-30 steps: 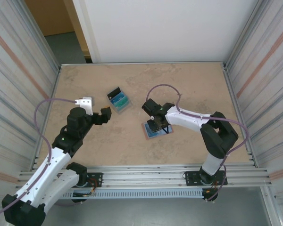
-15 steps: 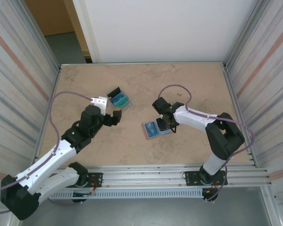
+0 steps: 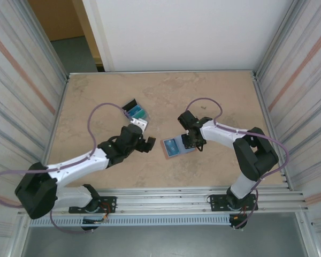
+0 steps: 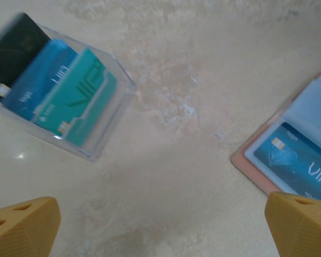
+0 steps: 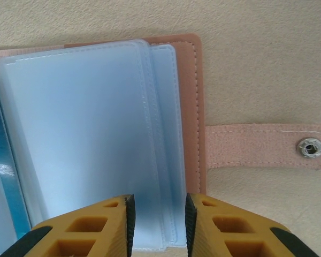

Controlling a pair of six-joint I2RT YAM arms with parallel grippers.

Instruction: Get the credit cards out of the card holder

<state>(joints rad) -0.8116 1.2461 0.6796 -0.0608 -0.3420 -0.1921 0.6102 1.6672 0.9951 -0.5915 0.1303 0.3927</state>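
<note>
Half a credit card (image 4: 295,159) (rest off-frame)

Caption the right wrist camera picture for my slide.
Right claw, narrowly parted, over clear sleeves of the open card holder; snap tab lies flat.

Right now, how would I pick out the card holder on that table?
On the beige table, look just right of centre, beneath the right gripper. The card holder lies open there, a flat salmon-pink wallet with clear sleeves and a snap tab. The clear box to its left also holds cards, but only the holder is pink.
</note>
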